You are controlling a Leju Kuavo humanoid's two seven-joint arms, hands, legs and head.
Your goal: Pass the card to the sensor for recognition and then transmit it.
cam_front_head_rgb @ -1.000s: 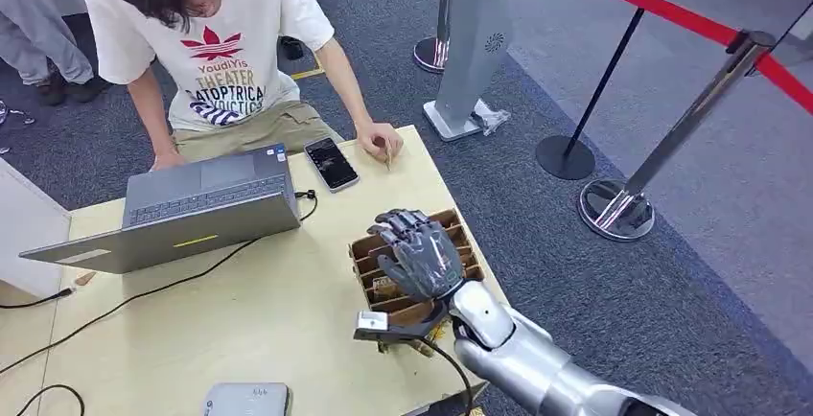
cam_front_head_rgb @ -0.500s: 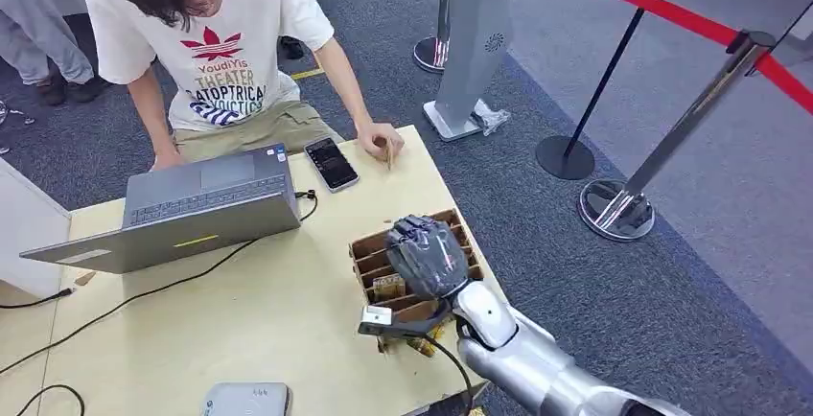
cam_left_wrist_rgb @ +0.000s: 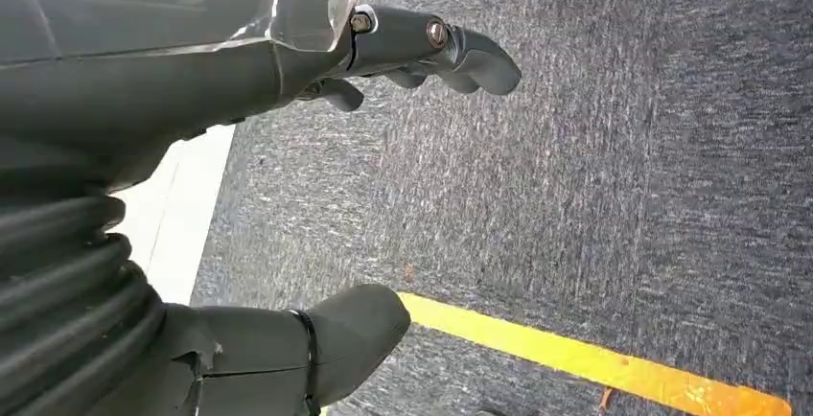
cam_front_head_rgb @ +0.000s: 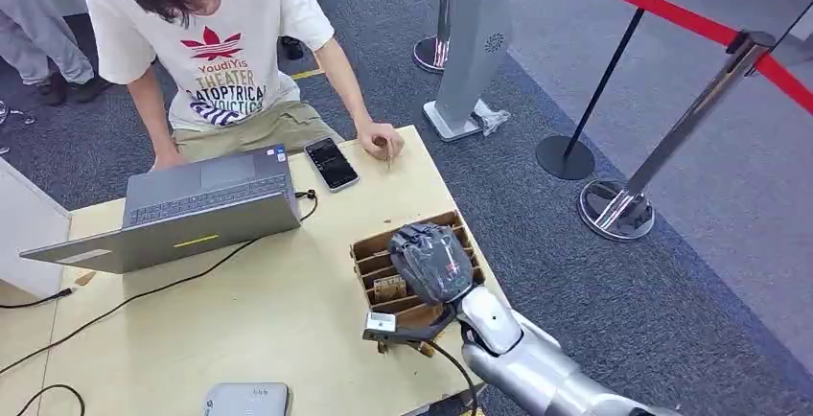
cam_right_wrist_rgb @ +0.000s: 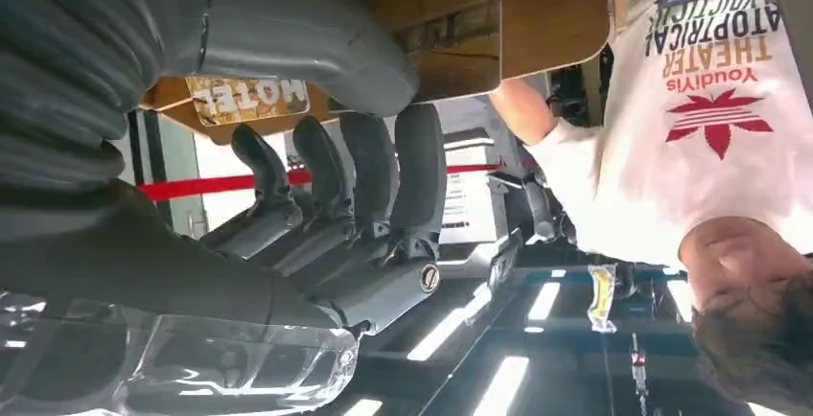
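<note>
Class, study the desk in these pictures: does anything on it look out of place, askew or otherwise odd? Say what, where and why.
The cardboard card holder sits right at the table's right edge and turned at a slant to it. The phone also lies askew beside the laptop, and a cable trails loosely across the tabletop. Nothing looks spilled or broken.

The head view looks steeply down from high over the counter (cam_front_head_rgb: 240, 320); the left wrist view sits close above carpet; the right wrist view, upturned, shares the slotted wooden box (cam_front_head_rgb: 379, 253) (cam_right_wrist_rgb: 499, 13) and the person (cam_front_head_rgb: 206, 42) (cam_right_wrist_rgb: 709, 109).
</note>
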